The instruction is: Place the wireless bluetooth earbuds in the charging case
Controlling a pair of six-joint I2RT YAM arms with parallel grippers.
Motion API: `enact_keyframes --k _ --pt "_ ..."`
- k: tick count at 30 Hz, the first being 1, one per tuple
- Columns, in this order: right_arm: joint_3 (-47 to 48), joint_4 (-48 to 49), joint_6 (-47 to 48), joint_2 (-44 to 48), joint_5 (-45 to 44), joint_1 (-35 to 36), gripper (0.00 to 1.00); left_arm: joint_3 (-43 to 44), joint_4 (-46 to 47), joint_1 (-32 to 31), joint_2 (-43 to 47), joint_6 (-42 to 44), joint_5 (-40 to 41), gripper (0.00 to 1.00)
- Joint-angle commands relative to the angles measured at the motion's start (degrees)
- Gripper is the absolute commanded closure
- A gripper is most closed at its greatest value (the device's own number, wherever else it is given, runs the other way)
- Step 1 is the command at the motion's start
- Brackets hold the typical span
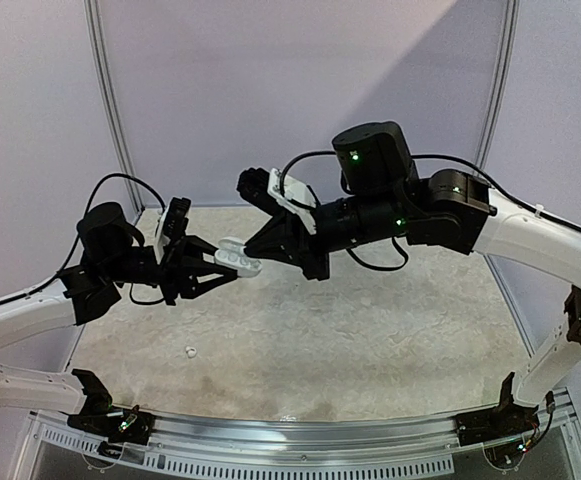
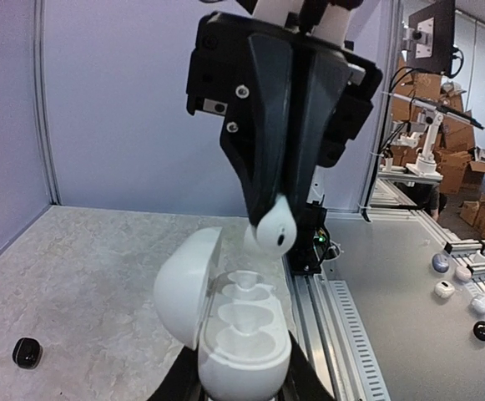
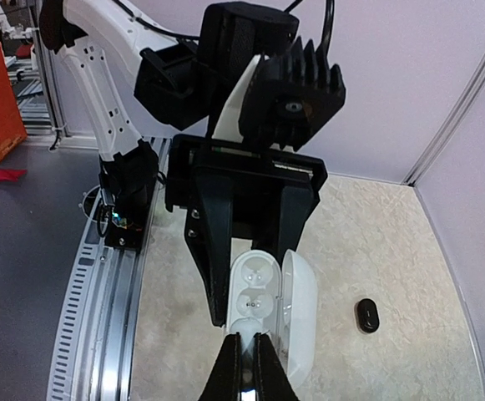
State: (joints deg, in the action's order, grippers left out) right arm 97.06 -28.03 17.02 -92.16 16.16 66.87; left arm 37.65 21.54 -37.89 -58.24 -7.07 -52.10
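Pale purple walls stand around a light, speckled counter (image 1: 370, 330). Up in the air over the far left part of the counter, the two arms meet.

The left hand (image 1: 228, 264) is closed partway around the charging case (image 2: 242, 351) and holds it up. The lid (image 2: 185, 284) is swung open to one side. Inside the case are a few little cups (image 3: 254, 304). They look empty.

The right hand (image 3: 247, 368) is pinched tight on one white earbud (image 2: 274, 232). The earbud hangs just above the open case, close to the far cup, but it is not in yet.

So the job looks like it has only just begun. The case is open and ready, and one earbud is picked up and brought over. It has to go down into a cup and sit flat. After that a second earbud has to go in another cup.

A small white bit (image 1: 190, 351) lies on the counter toward the near left corner. It may be another earbud, but it is too small to tell. A small black thing (image 3: 366, 315) also lies on the counter, well apart from the case. I cannot tell if it is an earbud or a case.
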Motion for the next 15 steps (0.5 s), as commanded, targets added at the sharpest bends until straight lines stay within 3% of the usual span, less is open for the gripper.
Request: enact_keyframes --k 1,15 --pt "-0.17 -2.72 2.74 -0.82 -2.34 0.41 1.00 0.85 -0.34 -0.87 -0.30 0.64 -1.03 1.00" --pt "1.83 -6.04 7.14 -3.42 -3.05 0.42 1.00 0.80 0.87 -0.88 -0.75 2.51 -3.25 1.00"
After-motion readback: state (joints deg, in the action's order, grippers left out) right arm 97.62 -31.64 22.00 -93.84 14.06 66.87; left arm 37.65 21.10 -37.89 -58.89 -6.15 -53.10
